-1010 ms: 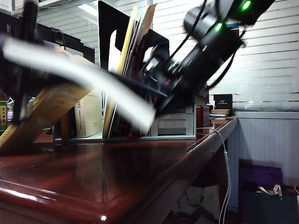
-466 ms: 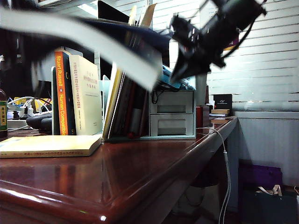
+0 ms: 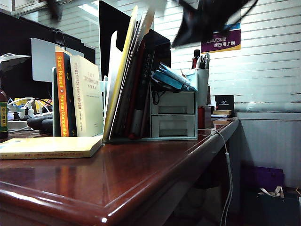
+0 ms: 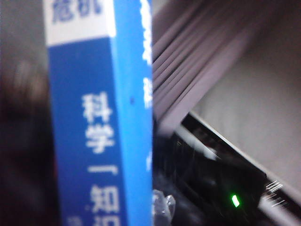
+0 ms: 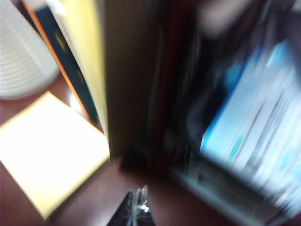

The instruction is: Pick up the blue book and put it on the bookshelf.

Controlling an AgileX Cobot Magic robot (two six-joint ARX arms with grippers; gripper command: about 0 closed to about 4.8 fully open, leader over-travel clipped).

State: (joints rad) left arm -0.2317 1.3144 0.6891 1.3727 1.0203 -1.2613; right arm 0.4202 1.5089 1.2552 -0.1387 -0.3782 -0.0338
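Note:
The blue book (image 4: pixel 101 122) fills the left wrist view, its spine with white Chinese text close to the camera. My left gripper (image 4: pixel 113 214) is shut on it, and one pale fingertip (image 4: pixel 162 207) shows beside the cover. The exterior view shows neither the book nor this gripper. The bookshelf (image 3: pixel 113 56) stands at mid table with upright dividers and leaning books. My right gripper (image 5: pixel 138 202) is shut and empty, hovering over the dark table in front of the shelf's books. Its arm is a dark blur (image 3: pixel 207 21) at the top of the exterior view.
A pale-yellow paperback (image 3: pixel 49 147) lies flat on the table left of the shelf, also seen as the yellow book (image 5: pixel 47 165). Upright books (image 3: pixel 77 96) stand in the shelf's left part. A grey two-drawer box (image 3: pixel 173 115) and a pen holder (image 3: pixel 201 80) sit to the right.
The blue book, swept across the exterior view by the left arm, has risen out of its top edge. The right arm has also lifted to the top edge.

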